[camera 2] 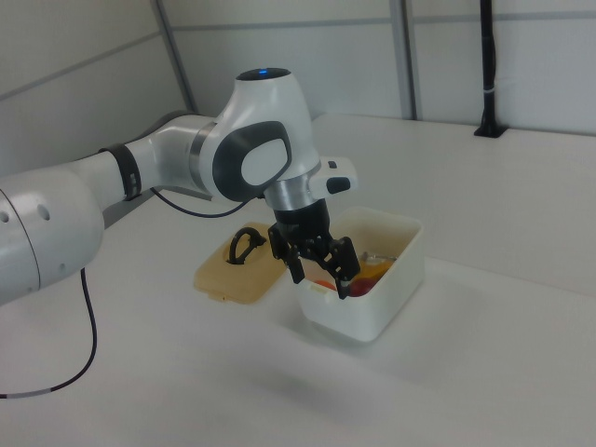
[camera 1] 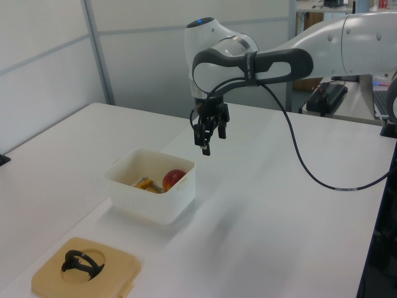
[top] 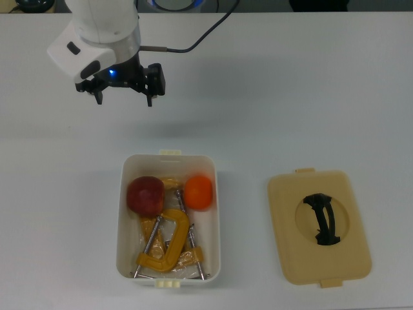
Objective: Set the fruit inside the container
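The gripper is wide open and holds nothing. Both fruits, the apple and the orange, sit in the container, toward six o'clock from it in the top view.

top view: overhead, looking straight down on the table; arm enters from the far edge.
left view: low oblique from the lid end, lid nearest.
right view: oblique from the opposite side, arm nearest.
shared: all three hold the container and lid.
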### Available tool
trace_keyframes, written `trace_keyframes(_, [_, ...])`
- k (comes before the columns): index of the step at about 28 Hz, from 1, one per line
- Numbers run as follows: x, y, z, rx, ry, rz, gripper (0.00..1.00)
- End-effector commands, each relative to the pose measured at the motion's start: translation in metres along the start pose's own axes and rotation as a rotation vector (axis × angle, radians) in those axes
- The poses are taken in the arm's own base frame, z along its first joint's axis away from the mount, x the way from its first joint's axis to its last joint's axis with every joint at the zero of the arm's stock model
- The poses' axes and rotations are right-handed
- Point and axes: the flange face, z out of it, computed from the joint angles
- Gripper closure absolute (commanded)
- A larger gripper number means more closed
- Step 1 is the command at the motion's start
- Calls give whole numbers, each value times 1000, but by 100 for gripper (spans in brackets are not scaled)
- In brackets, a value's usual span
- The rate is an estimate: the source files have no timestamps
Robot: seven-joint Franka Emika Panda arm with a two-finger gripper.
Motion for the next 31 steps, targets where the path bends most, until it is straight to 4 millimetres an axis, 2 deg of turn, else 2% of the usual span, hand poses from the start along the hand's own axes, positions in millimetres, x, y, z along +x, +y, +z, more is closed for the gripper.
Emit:
trace_keyframes(1, [-6,6,-4,-8,-17,-17,0])
trace_keyframes(8, [-8,7,-8,-9,-11,-15,0])
trace_keyframes(31, [-10,4,-4,-7,-40,-20,0])
